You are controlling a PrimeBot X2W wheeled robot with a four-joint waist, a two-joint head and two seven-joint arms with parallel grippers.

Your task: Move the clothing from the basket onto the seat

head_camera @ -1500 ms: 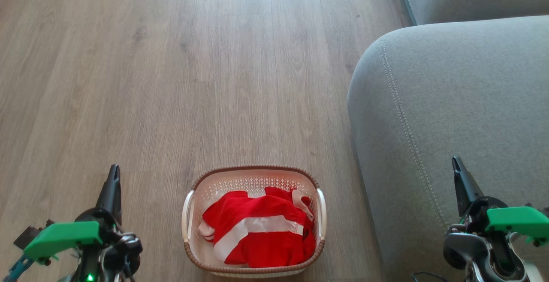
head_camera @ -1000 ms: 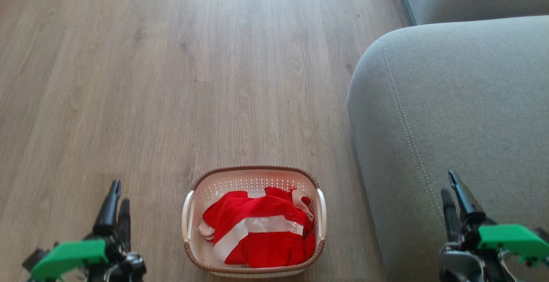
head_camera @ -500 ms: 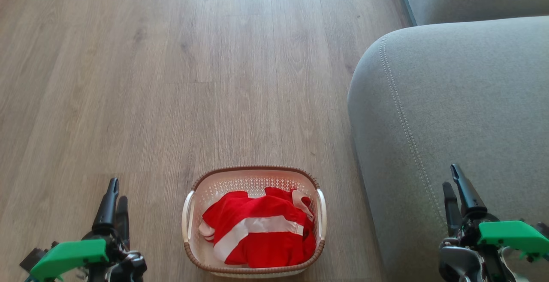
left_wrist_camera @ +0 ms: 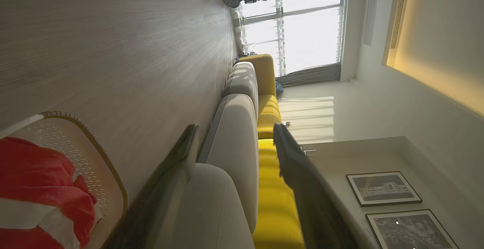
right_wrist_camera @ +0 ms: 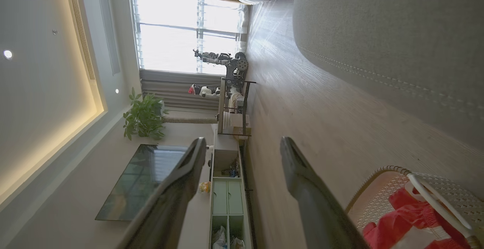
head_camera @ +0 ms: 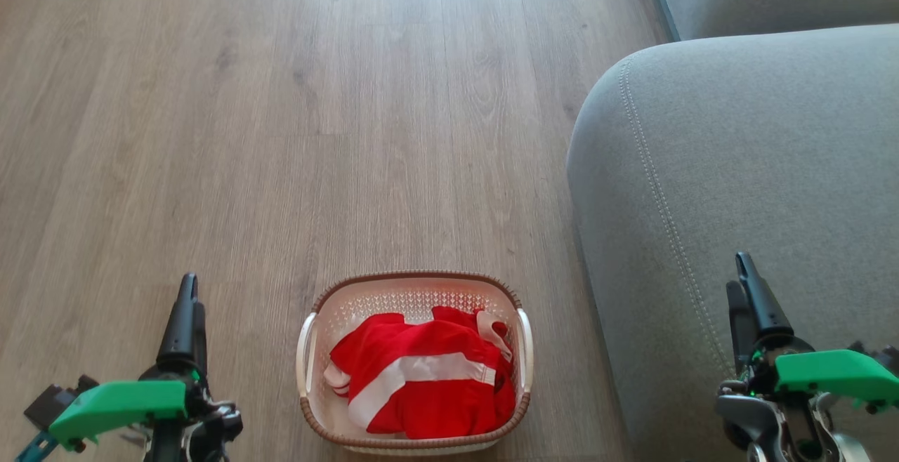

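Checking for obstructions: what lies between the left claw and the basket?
Bare wood floor lies between the left claw and the basket, as the head view shows.

The left pincer, two long dark fingers rising from a wrist under a left green plastic cover, sits at the lower left of the head view, pointing up. The right pincer, beneath a right green plastic cover, mirrors it at the lower right. In both wrist views the fingers stand spread apart, gripping nothing.
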